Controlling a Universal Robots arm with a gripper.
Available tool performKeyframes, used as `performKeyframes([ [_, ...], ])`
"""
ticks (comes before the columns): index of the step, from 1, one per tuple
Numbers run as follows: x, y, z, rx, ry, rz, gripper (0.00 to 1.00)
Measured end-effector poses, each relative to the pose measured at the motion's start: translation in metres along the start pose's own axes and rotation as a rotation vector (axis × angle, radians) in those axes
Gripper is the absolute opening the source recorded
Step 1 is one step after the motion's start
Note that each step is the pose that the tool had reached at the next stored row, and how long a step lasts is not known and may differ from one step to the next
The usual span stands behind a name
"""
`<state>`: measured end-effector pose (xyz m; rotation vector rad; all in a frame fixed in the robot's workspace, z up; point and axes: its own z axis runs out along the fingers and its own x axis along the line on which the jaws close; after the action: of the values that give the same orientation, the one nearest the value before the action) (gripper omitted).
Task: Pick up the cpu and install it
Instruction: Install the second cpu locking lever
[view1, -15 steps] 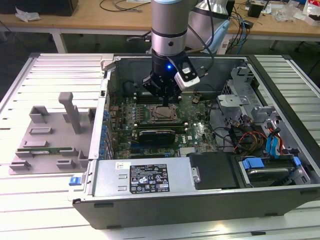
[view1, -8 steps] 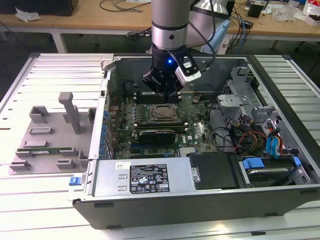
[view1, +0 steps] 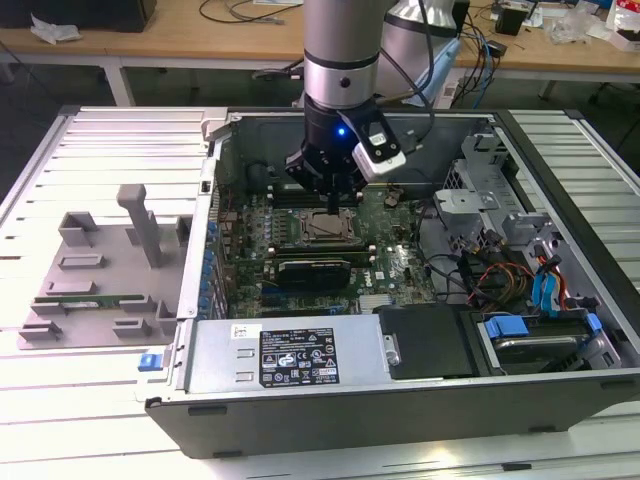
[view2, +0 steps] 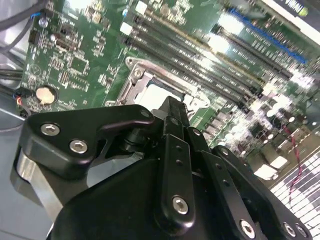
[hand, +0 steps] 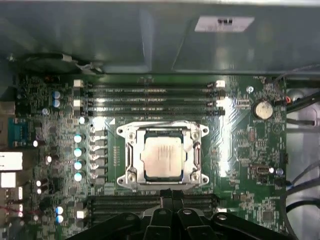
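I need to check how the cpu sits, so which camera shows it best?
The first wrist view: the cpu faces the camera, its whole silvery top visible inside the socket frame. In the second wrist view the hand covers most of it. In the exterior view it is small, just below the hand.

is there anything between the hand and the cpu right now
Nothing visible. The silvery-grey square cpu lies bare inside the metal socket frame on the green motherboard, and the black hand sits beside it with no cable or cover between them.

silvery-grey cpu, green motherboard, black gripper, blue drive latches
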<state>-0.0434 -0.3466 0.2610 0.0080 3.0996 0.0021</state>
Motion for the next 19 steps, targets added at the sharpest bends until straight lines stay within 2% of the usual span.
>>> performKeyframes([
  [1, 0.0, -0.0057, 0.0, 0.0001, 0.0001, 0.0, 0.11],
  [3, 0.0, -0.0076, 0.0004, 0.0, 0.0, 0.0, 0.11],
  [5, 0.001, -0.0098, 0.0078, 0.0, -0.0001, 0.0, 0.11],
  [9, 0.0123, -0.0129, 0.016, 0.0001, 0.0, 0.0, 0.11],
  [11, 0.0198, -0.0137, 0.0245, 0.0001, 0.0001, 0.0, 0.11],
  [12, 0.0208, -0.0138, 0.0275, 0.0001, 0.0001, 0.0, 0.11],
  [16, 0.0209, -0.0142, 0.0285, 0.0017, 0.0, 0.0, 0.11],
  [19, 0.025, -0.0158, 0.029, 0.0011, -0.0013, 0.0, 0.11],
])
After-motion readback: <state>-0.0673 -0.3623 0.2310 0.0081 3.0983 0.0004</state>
